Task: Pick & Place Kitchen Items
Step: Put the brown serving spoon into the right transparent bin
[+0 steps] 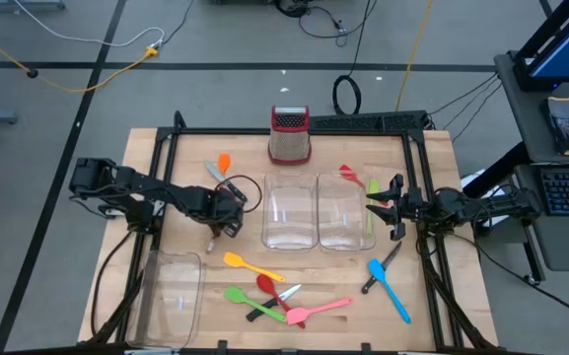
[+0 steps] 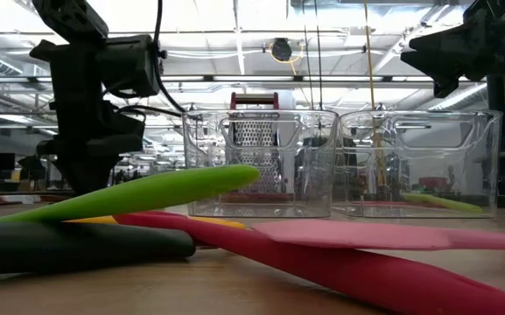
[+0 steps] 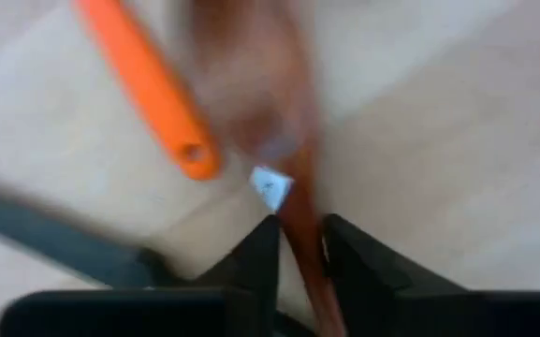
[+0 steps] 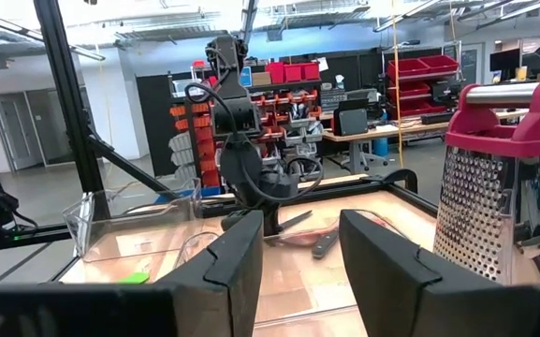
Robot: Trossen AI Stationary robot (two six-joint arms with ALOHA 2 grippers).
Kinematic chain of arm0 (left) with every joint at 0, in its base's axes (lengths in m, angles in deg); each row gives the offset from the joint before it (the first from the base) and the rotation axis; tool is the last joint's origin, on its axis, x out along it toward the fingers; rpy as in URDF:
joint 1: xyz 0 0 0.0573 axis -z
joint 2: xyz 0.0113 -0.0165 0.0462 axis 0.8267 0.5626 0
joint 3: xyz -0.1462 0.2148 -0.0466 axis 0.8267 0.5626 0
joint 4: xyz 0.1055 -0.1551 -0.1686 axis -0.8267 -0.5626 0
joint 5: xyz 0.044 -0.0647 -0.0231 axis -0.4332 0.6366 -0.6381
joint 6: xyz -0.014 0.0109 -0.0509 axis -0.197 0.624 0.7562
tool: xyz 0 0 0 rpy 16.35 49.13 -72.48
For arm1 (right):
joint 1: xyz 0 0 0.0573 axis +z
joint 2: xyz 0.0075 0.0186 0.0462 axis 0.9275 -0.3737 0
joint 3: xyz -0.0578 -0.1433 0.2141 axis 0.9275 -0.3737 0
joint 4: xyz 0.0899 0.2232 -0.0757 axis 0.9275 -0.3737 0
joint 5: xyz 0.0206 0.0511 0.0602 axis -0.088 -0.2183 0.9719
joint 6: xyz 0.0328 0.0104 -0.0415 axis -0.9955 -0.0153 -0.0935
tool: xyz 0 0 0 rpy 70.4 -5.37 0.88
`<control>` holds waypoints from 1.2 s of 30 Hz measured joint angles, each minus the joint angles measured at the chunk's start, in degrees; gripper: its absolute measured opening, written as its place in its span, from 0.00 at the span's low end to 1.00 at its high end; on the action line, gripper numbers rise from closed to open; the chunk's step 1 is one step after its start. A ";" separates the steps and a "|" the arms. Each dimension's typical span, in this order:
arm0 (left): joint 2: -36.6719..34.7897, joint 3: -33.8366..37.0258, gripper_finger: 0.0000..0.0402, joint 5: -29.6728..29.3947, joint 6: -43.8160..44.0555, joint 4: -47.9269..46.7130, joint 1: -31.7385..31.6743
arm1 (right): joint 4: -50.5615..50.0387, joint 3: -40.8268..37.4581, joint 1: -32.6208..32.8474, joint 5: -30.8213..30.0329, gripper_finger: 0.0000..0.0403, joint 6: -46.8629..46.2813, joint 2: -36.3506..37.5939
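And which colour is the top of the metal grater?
Red top of the grater, clearest in the high view.

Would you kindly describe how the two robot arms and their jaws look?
Both arms are dark, jointed and boxy. The left arm carries black cables looping near its wrist. The right arm looks the same. The right gripper has flat, angular black jaws with no markings visible.

orange spatula [image 3: 148,89] | blue spatula [image 1: 389,289] | pink spatula [image 1: 316,311] | green spoon [image 1: 249,300] | grater [image 1: 289,136] red-topped, perforated steel
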 joint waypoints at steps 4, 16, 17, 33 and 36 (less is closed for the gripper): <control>0.00 0.00 0.04 -1.97 1.31 0.02 -0.10 | 0.00 0.00 -0.01 0.01 0.33 -0.02 0.00; -3.54 0.00 0.04 -2.57 3.79 -0.59 -0.55 | -0.02 0.00 -0.02 -0.02 0.33 -0.02 0.00; -4.57 0.00 0.04 -2.98 3.81 -0.59 -0.55 | -0.02 0.00 -0.01 -0.02 0.33 -0.02 0.00; -26.97 -1.46 0.04 -5.36 -2.68 4.30 -0.44 | -0.47 0.00 0.00 -0.03 0.33 -0.02 0.02; -28.68 -1.46 0.05 -1.69 -5.55 9.11 -0.44 | -0.48 0.00 -0.02 -0.03 0.33 -0.02 0.01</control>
